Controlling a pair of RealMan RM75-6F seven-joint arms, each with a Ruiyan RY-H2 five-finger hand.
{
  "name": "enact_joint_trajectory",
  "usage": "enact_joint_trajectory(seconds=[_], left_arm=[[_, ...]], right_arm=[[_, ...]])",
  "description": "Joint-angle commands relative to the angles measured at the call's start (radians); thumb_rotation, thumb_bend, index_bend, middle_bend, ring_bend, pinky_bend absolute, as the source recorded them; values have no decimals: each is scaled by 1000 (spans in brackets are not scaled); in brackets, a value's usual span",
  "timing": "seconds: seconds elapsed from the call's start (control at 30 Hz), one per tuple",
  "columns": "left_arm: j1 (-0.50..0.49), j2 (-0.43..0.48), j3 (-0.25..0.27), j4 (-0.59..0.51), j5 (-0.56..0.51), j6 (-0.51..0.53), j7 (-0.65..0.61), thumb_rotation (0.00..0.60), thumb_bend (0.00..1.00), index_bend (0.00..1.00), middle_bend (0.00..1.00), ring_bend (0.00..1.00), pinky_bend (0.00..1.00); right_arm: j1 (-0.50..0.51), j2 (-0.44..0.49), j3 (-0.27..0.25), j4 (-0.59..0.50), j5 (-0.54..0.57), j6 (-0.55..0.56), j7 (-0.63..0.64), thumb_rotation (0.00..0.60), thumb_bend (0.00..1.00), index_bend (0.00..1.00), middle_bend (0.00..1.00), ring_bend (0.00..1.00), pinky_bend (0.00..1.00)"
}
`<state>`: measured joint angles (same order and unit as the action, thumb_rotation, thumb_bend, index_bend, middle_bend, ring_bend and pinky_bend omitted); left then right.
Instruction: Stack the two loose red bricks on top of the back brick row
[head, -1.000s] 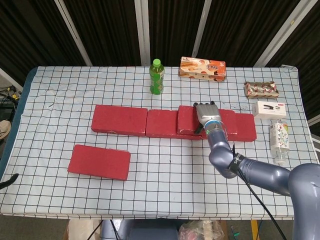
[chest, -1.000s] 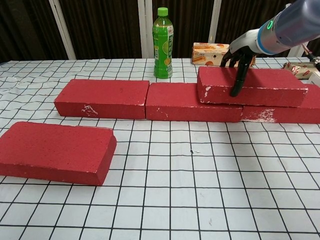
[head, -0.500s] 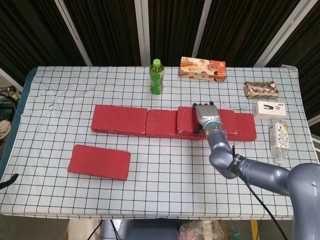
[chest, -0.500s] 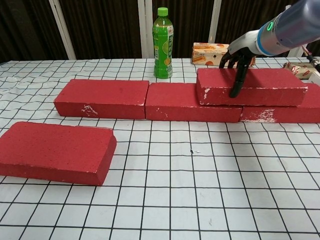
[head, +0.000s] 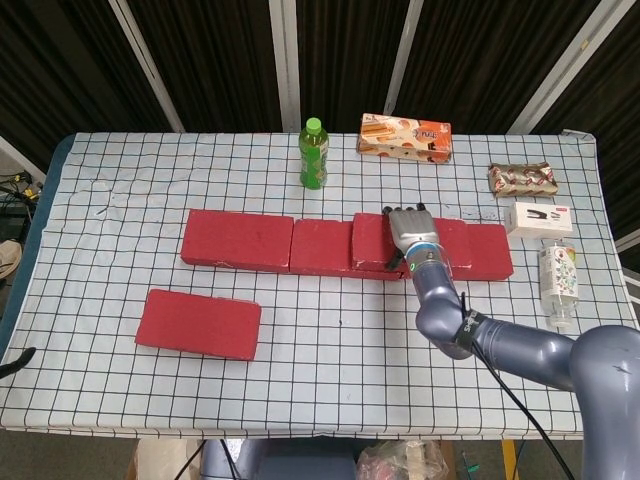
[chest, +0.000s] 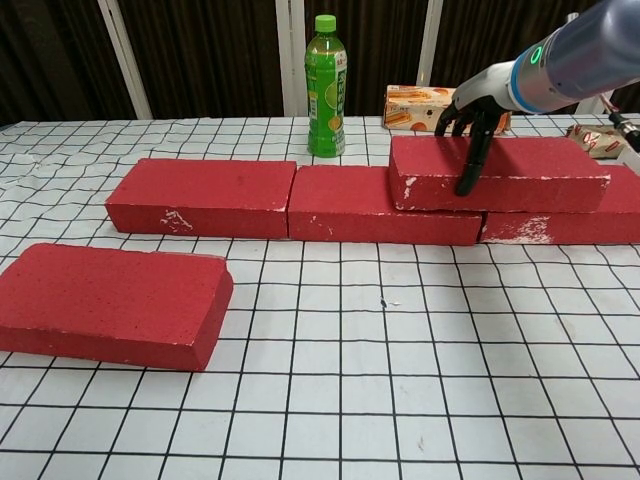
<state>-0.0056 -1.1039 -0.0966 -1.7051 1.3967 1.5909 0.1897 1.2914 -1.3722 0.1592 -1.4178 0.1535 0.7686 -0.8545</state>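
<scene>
Three red bricks form the back row (head: 240, 240) (chest: 205, 195) across the middle of the table. On the row's right part lies a further red brick (head: 368, 238) (chest: 540, 170). My right hand (head: 410, 225) (chest: 470, 105) grips this stacked brick near its left end, with one finger down the front face and the others over the top and back. The other loose red brick (head: 198, 323) (chest: 110, 302) lies flat at the front left, apart from the row. Of my left hand only a black fingertip shows, at the left edge of the head view.
A green bottle (head: 313, 154) (chest: 325, 85) and a snack box (head: 404, 137) (chest: 415, 107) stand behind the row. At the right edge are a wrapped packet (head: 522, 179), a white stapler box (head: 538, 219) and a clear bottle (head: 558, 278).
The right hand and the stacked brick have slid slightly to the left along the back row. The front-left brick has not moved.
</scene>
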Motion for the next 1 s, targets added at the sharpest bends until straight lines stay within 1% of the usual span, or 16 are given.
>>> enact_joint_trajectory(seconds=[0.03,0.53,0.8,1.0], left_arm=[[0,0,0,0,0,-1,2,600,0,121,53,23,174],[-1,-2,0,-2,-2,-1,9,600,0,121,53,23,174],[1,-1,-1,-4,-7,0,9,600,0,121,53,23,174],[1,0,-1,-5,-9,-2,10,600,0,121,52,23,174]], right_arm=[[1,-2,-3,1,0,0,1,600,154,157,249,236,0],[-4,-3,-11,0,-33,-5,37,600,154,155,247,234,0],[7,5,-22,-11,-21,1,29,600,153,139,219,181,0],[13,7,-29,-14,-8,1,25,600,153,123,159,126,0]])
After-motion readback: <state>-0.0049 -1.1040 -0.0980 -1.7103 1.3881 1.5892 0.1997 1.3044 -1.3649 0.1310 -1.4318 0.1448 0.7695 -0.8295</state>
